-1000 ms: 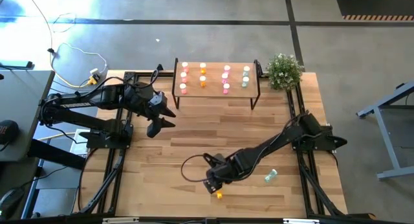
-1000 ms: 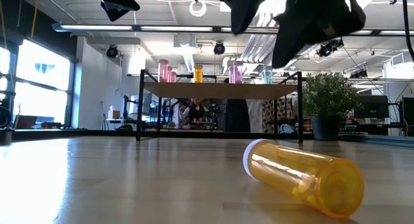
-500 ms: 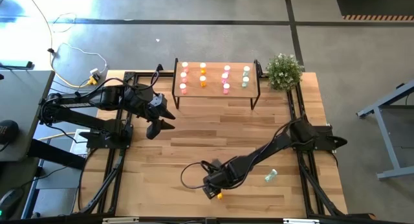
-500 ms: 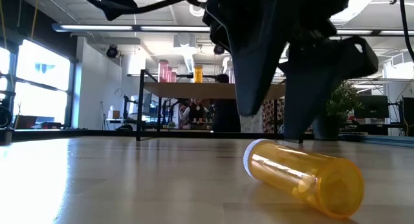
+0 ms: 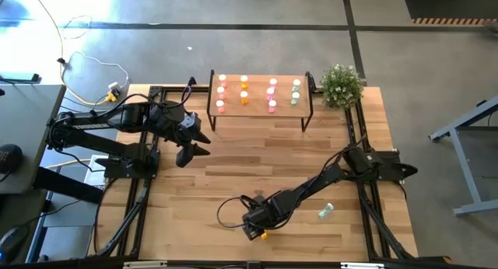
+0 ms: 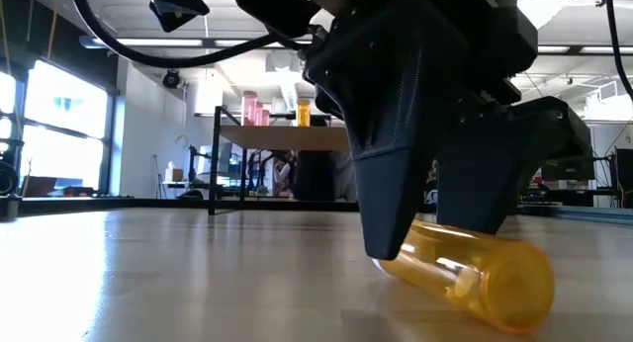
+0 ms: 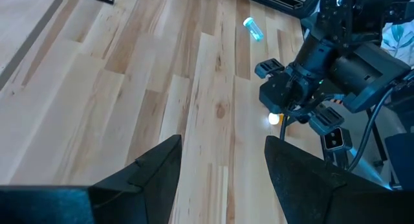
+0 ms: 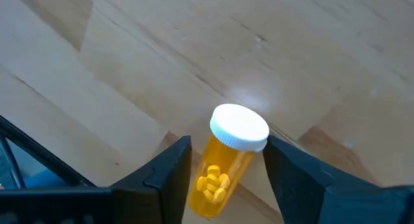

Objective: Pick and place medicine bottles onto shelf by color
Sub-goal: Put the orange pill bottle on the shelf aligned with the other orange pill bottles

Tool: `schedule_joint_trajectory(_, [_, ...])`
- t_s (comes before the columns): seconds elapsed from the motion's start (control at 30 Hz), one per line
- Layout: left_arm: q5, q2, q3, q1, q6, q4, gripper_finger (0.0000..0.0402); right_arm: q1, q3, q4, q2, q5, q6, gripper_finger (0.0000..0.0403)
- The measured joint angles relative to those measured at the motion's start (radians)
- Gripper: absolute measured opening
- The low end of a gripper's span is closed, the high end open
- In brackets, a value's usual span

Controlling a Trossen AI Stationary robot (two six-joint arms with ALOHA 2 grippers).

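Right gripper point(image 8: 223, 179) low, jaws astride orange bottle point(image 8: 226, 160); left arm raised.

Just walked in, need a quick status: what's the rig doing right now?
The right gripper is down on the table near its front edge, its fingers straddling an orange bottle that lies on its side; whether they grip it yet isn't clear. A teal bottle also lies loose on the table. The shelf already holds pink, orange and teal bottles. The left gripper waits open above the table's left side.
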State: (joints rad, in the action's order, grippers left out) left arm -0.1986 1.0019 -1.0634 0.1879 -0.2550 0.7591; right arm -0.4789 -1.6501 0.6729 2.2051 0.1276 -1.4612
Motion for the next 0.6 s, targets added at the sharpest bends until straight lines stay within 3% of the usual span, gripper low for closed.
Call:
schedule_joint_trajectory(0.33, [0.000, 0.000, 0.000, 0.000, 0.003, 0.000, 0.0211, 0.001, 0.007, 0.015, 0.000, -0.011, -0.008, 0.0098])
schedule_joint_trajectory(0.6, [0.000, 0.000, 0.000, 0.000, 0.003, 0.001, 0.0211, 0.001, 0.008, 0.008, -0.001, -0.032, 0.019, 0.0087])
